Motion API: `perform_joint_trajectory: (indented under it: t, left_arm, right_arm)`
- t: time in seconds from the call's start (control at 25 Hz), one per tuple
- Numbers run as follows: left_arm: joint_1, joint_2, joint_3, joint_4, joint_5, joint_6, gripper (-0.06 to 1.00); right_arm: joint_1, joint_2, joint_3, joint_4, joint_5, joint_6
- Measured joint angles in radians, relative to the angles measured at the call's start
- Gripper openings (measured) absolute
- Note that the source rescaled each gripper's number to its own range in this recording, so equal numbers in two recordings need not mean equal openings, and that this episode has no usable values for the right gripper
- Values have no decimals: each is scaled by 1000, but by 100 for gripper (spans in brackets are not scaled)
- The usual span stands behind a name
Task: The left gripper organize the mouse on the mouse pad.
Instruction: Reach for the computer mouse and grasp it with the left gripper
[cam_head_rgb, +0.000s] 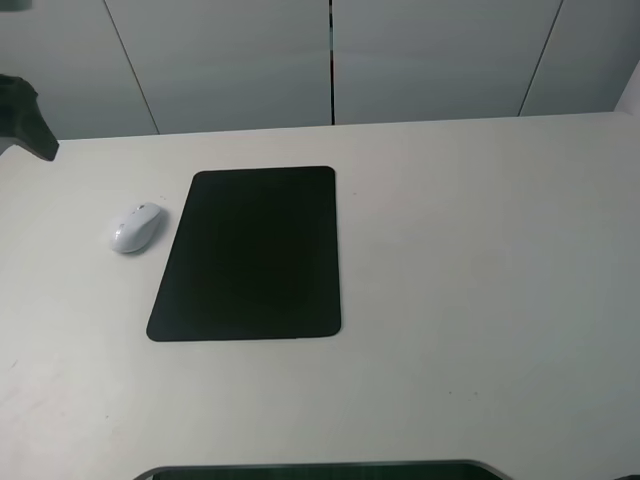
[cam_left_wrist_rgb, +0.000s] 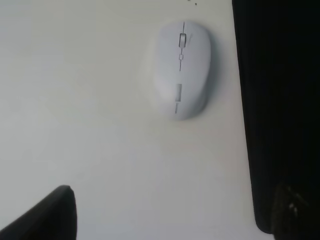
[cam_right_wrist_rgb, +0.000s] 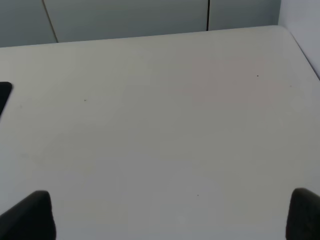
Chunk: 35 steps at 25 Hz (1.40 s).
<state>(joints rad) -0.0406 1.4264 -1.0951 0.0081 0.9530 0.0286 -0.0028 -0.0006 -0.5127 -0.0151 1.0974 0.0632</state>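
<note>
The white-grey mouse (cam_head_rgb: 137, 227) lies on the bare white table just left of the mouse pad (cam_head_rgb: 250, 255), a large matte black rectangle with nothing on it. In the left wrist view the mouse (cam_left_wrist_rgb: 181, 67) is well ahead of my left gripper (cam_left_wrist_rgb: 175, 212), beside the pad's edge (cam_left_wrist_rgb: 280, 100). That gripper is open and holds nothing; only its dark fingertips (cam_left_wrist_rgb: 47, 217) show at the frame's corners. A dark part of my left arm (cam_head_rgb: 25, 115) hangs at the far left. My right gripper (cam_right_wrist_rgb: 167, 217) is open over bare table, with a corner of the pad (cam_right_wrist_rgb: 4, 95) at the side.
The white table (cam_head_rgb: 480, 280) stretches wide to the right of the pad. Grey wall panels (cam_head_rgb: 330, 55) stand behind the table's back edge. A dark curved edge (cam_head_rgb: 320, 470) runs along the bottom of the high view.
</note>
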Motion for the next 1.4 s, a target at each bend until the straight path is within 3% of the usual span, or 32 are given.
perform_joint_trajectory:
  t: [0.56, 1.4]
  left_arm:
    - [-4, 204, -5, -8, -257, 53, 100]
    - [-4, 512, -58, -33, -281, 53, 100]
  right_arm:
    - [0, 0, 0, 0, 0, 0]
    - [0, 0, 0, 0, 0, 0]
